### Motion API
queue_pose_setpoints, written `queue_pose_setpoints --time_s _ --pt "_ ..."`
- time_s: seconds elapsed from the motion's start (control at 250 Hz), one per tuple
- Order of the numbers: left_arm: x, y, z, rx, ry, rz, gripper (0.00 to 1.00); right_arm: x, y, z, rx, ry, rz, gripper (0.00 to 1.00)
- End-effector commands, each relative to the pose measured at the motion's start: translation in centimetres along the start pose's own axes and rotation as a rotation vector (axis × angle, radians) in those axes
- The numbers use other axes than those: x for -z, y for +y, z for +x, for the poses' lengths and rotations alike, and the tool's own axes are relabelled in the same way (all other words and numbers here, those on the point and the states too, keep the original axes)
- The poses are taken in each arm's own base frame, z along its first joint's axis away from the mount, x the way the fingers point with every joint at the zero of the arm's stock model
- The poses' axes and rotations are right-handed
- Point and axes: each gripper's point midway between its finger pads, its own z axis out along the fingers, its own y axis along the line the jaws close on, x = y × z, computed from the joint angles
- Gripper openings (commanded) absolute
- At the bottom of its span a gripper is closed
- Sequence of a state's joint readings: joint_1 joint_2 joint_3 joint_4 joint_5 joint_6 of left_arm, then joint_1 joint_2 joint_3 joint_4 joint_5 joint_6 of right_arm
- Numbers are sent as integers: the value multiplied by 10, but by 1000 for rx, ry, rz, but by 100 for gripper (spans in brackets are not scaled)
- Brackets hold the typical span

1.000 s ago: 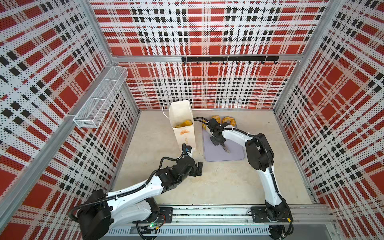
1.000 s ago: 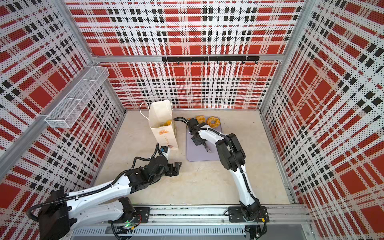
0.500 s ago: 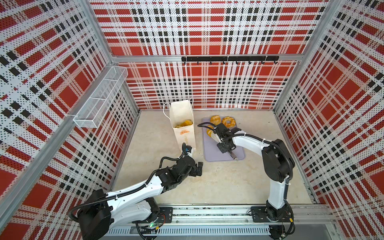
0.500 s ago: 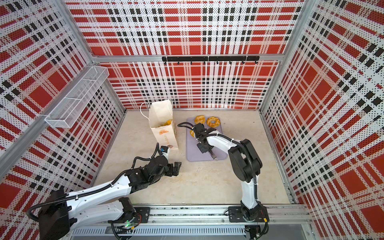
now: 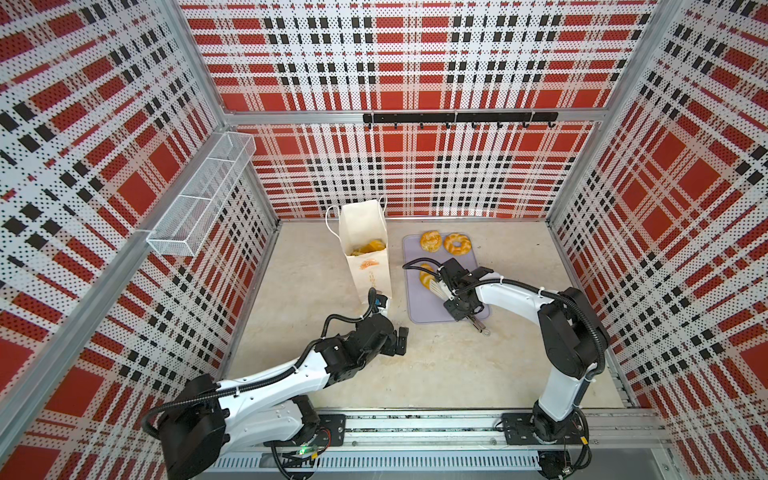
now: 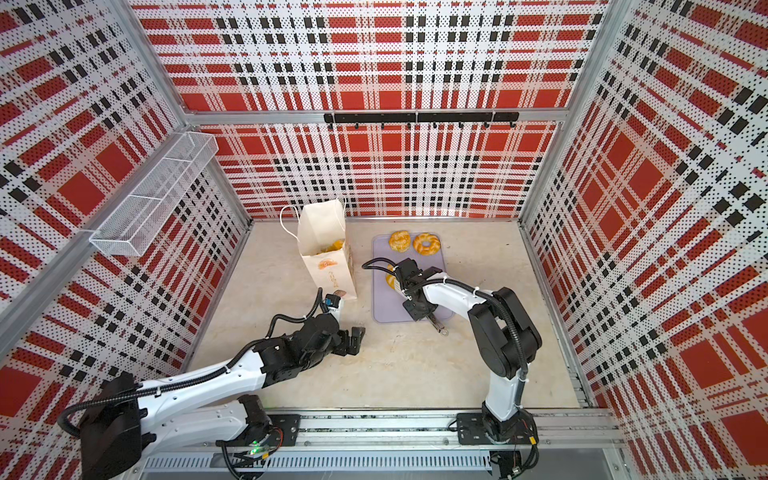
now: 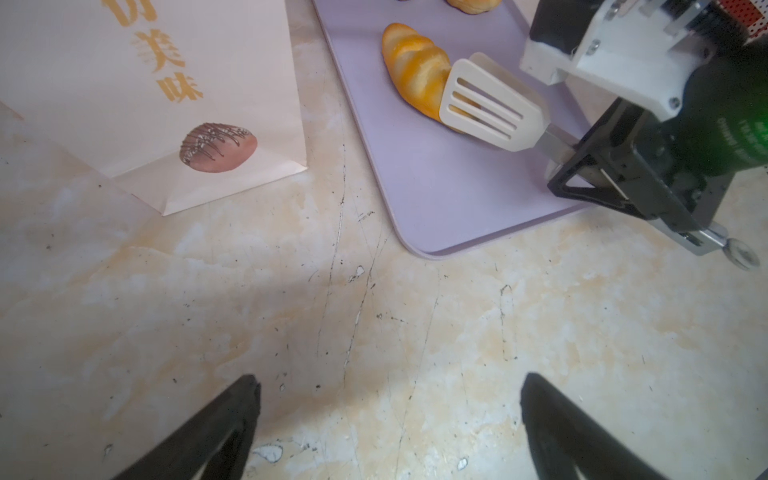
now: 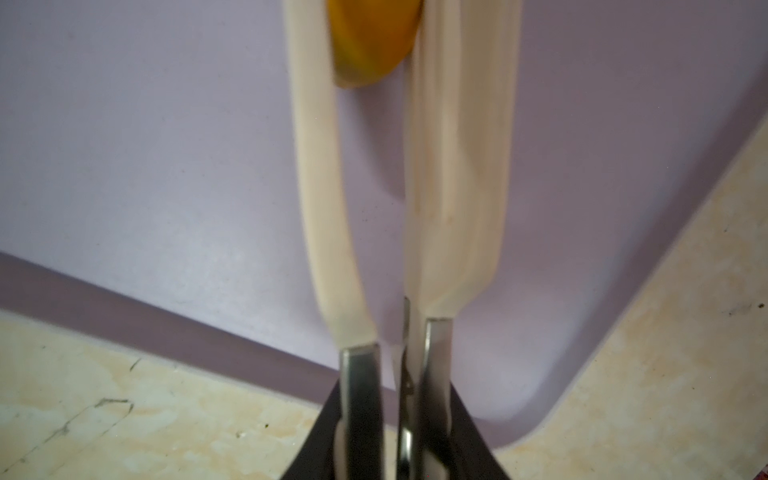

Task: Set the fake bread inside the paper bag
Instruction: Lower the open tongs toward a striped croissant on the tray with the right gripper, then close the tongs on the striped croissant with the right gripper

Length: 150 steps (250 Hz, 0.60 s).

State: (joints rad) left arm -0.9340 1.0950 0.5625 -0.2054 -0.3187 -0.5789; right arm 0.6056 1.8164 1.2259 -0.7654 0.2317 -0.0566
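Narrowly, right gripper [image 5: 460, 306] clamping tongs [image 7: 492, 106], left gripper [image 7: 388, 415] splayed

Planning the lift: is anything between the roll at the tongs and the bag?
Nothing visible: only bare tray and table lie between the roll in the tongs and the bag. The open left tool sits off that line. The roll must clear the bag's wall.

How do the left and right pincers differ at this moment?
The left pincer is open and empty; the right pincer is shut on tongs. The left pincer hangs over the table beside the paper bag; the right pincer is at the lilac tray's near edge, tongs flanking the long roll. Both are black.
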Motion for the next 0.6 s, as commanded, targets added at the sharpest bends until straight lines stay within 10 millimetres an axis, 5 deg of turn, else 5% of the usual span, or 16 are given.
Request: queue_pose_setpoints --time_s 0.0,0.596 --pt "2 -7 -13 23 -41 8 99 11 1 -15 -12 -71 -14 34" --pt "4 -2 -9 28 -43 1 99 30 -1 -24 -79 -124 -39 55"
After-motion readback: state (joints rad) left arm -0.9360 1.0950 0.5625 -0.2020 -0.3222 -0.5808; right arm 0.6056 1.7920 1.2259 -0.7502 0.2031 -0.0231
